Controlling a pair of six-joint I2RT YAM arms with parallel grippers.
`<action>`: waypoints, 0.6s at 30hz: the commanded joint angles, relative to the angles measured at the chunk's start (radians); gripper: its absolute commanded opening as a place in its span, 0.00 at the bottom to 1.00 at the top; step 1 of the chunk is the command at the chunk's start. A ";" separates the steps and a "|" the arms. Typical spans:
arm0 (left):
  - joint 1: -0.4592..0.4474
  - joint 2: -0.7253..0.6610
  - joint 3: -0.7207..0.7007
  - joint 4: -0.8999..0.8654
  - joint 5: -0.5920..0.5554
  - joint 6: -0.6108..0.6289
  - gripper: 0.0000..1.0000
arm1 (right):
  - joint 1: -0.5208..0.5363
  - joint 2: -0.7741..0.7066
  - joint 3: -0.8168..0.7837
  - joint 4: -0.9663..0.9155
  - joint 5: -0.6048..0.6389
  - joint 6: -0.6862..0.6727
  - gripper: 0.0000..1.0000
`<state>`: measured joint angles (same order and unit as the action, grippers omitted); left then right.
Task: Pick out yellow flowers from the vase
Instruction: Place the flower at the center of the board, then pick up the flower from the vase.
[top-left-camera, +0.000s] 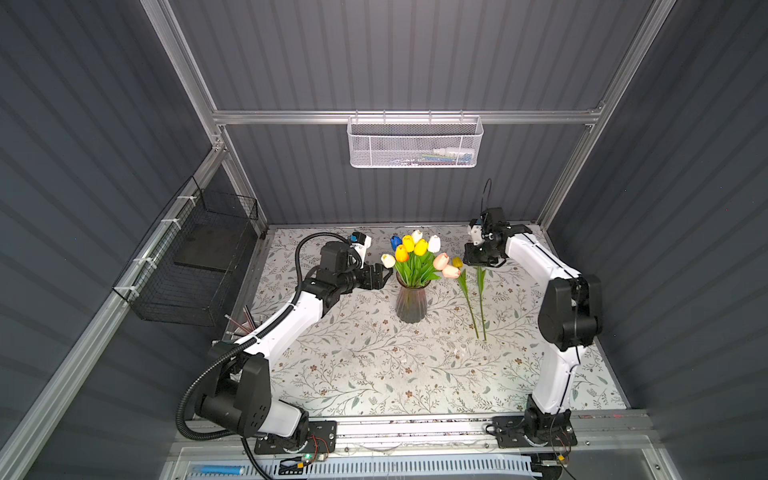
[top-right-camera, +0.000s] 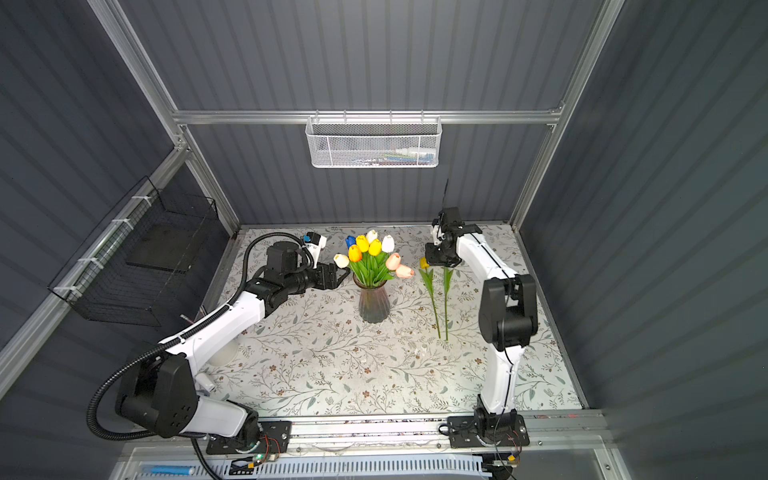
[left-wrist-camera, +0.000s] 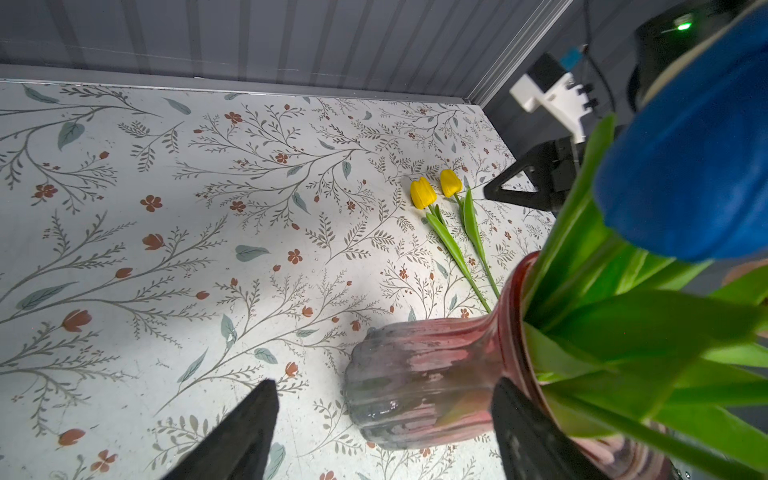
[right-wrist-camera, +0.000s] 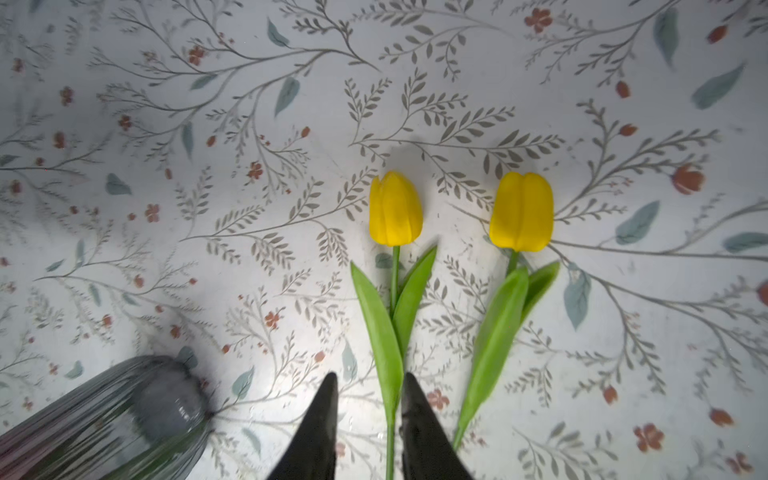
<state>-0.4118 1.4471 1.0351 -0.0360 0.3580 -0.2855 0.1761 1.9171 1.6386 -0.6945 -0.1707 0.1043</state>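
Yellow flowers (right-wrist-camera: 395, 210) — two lie side by side on the bench (right-wrist-camera: 166, 166), well below the right jaws, which stand narrowly parted, gripping nothing. Wide apart, the left jaws face the vase (left-wrist-camera: 415, 374) just ahead — three more yellow heads (top-left-camera: 408, 244) stand in it.

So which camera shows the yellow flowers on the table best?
The right wrist view: the two yellow flowers close up, heads and leaves clear. The left wrist view shows them small. In both top views they are tiny, one head hidden.
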 joint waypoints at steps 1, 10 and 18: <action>-0.002 -0.031 -0.009 -0.001 -0.010 -0.008 0.82 | 0.005 -0.134 -0.113 0.065 -0.019 0.014 0.34; -0.002 -0.043 -0.008 -0.019 -0.021 0.003 0.83 | 0.005 -0.499 -0.440 0.240 -0.085 0.057 0.46; -0.002 -0.037 -0.004 -0.023 -0.020 0.004 0.82 | 0.006 -0.847 -0.586 0.338 -0.154 0.090 0.50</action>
<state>-0.4118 1.4288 1.0351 -0.0406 0.3397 -0.2855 0.1776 1.1534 1.0721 -0.4301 -0.2790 0.1753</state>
